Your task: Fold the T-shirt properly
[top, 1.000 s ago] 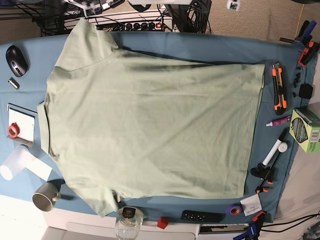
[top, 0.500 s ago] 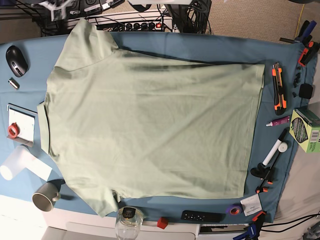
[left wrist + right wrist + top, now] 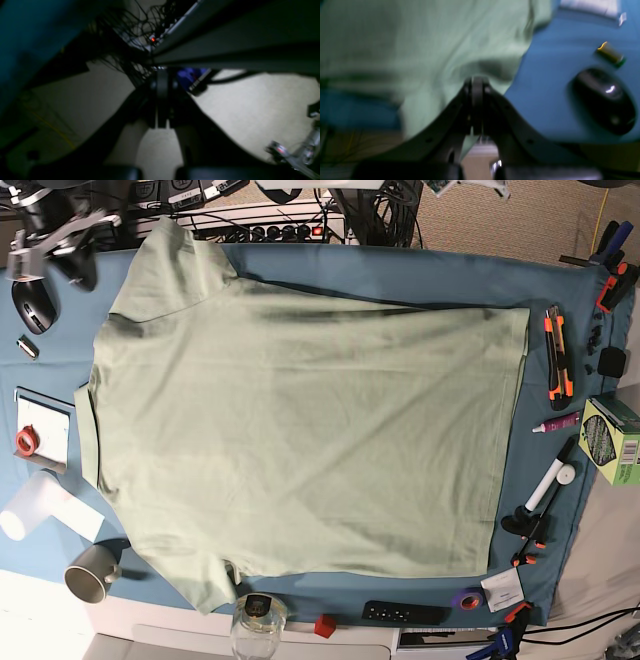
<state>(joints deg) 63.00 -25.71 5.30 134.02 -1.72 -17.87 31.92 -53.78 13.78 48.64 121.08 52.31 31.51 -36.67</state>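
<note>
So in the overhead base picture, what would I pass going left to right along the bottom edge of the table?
Grey mug → glass jar → small red cube → black remote → purple tape roll → white card. The T-shirt lies just above them.

Below me the surface [image 3: 400, 275] is draped in a teal-blue cloth that runs nearly edge to edge. Past its far side I see a beige carpeted floor [image 3: 500, 215], a tangle of black cables [image 3: 375, 210] and a power strip [image 3: 285, 230] with a red light. My left wrist view is dim: pale carpet, dark wires.
</note>
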